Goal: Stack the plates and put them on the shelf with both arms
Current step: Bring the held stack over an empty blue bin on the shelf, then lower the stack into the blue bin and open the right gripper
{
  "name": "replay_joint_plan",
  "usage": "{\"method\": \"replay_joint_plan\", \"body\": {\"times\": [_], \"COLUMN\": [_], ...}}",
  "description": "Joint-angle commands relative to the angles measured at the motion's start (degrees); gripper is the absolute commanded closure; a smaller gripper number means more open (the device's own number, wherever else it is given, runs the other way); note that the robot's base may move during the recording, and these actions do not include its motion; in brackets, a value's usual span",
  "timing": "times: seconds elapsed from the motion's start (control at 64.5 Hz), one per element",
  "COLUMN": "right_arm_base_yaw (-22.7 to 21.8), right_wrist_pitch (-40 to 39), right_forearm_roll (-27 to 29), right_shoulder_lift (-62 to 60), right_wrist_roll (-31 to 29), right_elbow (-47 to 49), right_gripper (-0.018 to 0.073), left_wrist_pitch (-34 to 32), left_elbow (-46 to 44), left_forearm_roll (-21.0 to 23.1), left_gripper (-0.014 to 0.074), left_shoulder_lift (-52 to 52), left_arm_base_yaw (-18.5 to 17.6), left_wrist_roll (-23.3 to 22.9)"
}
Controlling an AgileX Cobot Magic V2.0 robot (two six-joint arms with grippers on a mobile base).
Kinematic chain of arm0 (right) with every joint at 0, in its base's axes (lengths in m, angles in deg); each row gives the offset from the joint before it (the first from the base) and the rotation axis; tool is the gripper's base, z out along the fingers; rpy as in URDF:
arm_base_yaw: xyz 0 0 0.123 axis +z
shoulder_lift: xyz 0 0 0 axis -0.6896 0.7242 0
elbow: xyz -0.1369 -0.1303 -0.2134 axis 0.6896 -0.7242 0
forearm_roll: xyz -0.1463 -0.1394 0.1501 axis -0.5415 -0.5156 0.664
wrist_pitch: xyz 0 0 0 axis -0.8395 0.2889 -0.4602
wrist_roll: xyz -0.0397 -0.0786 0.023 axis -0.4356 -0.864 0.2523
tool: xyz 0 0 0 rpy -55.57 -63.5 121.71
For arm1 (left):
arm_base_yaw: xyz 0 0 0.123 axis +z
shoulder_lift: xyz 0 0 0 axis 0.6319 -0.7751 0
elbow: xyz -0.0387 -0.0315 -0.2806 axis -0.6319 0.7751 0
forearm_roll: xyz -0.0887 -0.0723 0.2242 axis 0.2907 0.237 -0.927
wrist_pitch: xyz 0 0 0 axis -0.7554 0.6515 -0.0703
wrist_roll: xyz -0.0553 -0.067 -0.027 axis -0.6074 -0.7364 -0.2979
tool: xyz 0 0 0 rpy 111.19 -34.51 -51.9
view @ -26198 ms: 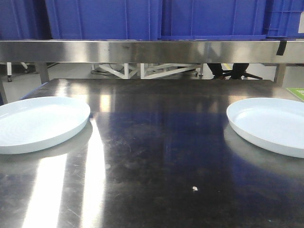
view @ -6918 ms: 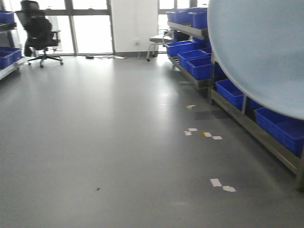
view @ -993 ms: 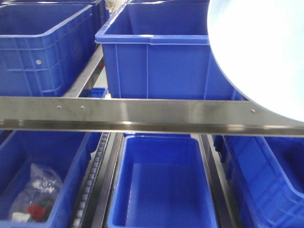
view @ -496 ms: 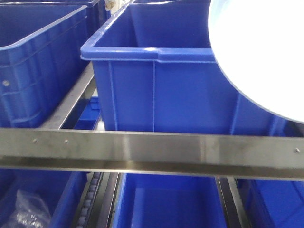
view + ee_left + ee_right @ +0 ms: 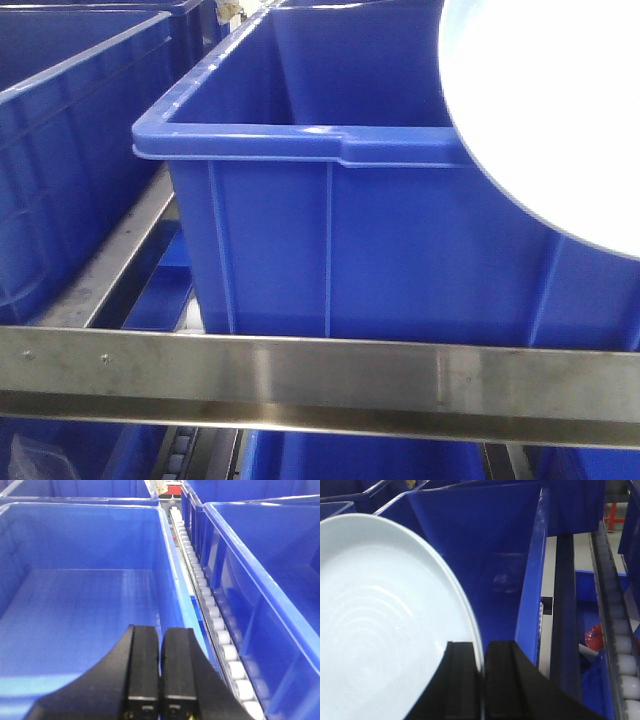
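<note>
Right wrist view: my right gripper (image 5: 481, 652) is clenched on the rim of a plate (image 5: 380, 620), the pale edge running up between the two black fingers. The disc spreads left and ahead of the grip, ringed face toward the camera. I cannot tell whether a second plate is stacked with it. Just beyond the rim stands a blue crate (image 5: 485, 555). In the front view the shelf (image 5: 320, 375), seen as its steel front rail, lies below the plate. My left gripper (image 5: 160, 635) is pressed closed on nothing above an open crate (image 5: 75, 595), with a roller track (image 5: 210, 610) to its right. I judge that the right arm does the placing.
</note>
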Motion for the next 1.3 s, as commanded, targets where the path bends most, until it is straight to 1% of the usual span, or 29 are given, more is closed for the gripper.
{"method": "replay_joint_plan", "body": {"times": [0.0,0.714,0.962,1.132,1.287], "right_arm_base_yaw": [-0.2,-0.2,-0.1,0.7,0.7], "right_wrist_pitch": [-5.9,-6.4,-6.0,-7.1,-6.3], "right_forearm_roll": [0.0,0.0,1.0,1.0,1.0], "right_shoulder_lift": [0.0,0.1,0.0,0.2,5.1], "right_wrist_roll": [0.0,0.0,0.0,0.0,0.0], "right_elbow": [1.9,1.9,2.5,7.7,15.2], "right_gripper": [0.0503,0.0503,0.0503,0.0503,0.0503], "left_wrist_pitch": [-4.9,-4.9,-4.9,-4.9,-4.9], "left_elbow": [-1.6,-1.6,-1.6,-1.6,-1.6], "left_forearm_roll": [0.5,0.5,0.5,0.5,0.5], "left_gripper": [0.0514,0.0514,0.0514,0.0514,0.0514], "left_shoulder_lift": [-0.3,-0.9,-0.9,-0.9,-0.9], "left_arm_base_yaw": [0.1,0.1,0.1,0.1,0.1], "left_wrist_roll": [-0.2,-0.2,-0.2,-0.2,-0.2]}}
